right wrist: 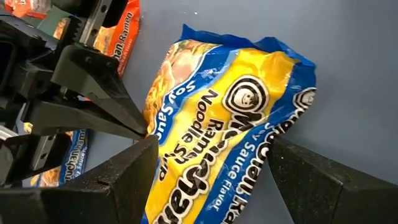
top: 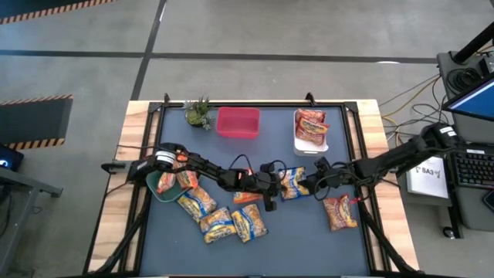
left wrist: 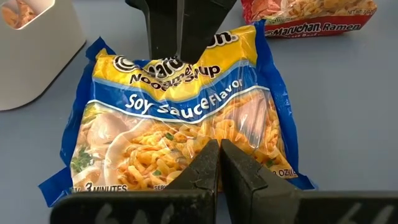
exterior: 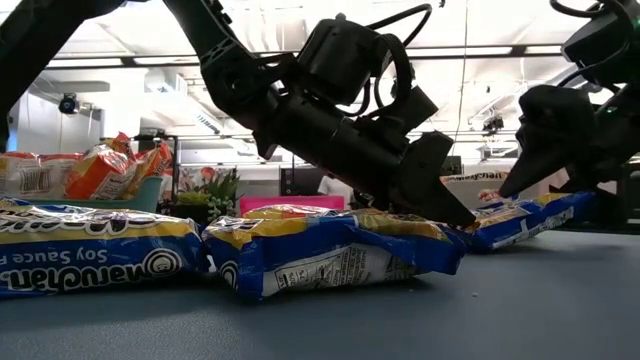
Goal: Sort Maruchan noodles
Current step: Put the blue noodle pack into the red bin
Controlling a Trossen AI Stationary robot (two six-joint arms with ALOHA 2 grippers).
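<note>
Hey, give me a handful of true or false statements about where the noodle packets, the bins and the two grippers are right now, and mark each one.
1. The left gripper is shut, its tips at the edge of a soy sauce packet. True.
2. The right gripper is shut. False: its fingers stand open on either side of the same yellow-and-blue packet.
3. The white bin holds red packets. True.
4. The red bin is full of packets. False: no packets show in it.
5. The small green plant stands beside the red bin at the far edge of the table. True.
6. A red packet lies inside the green bin. False: it lies loose on the mat near the right arm.
</note>
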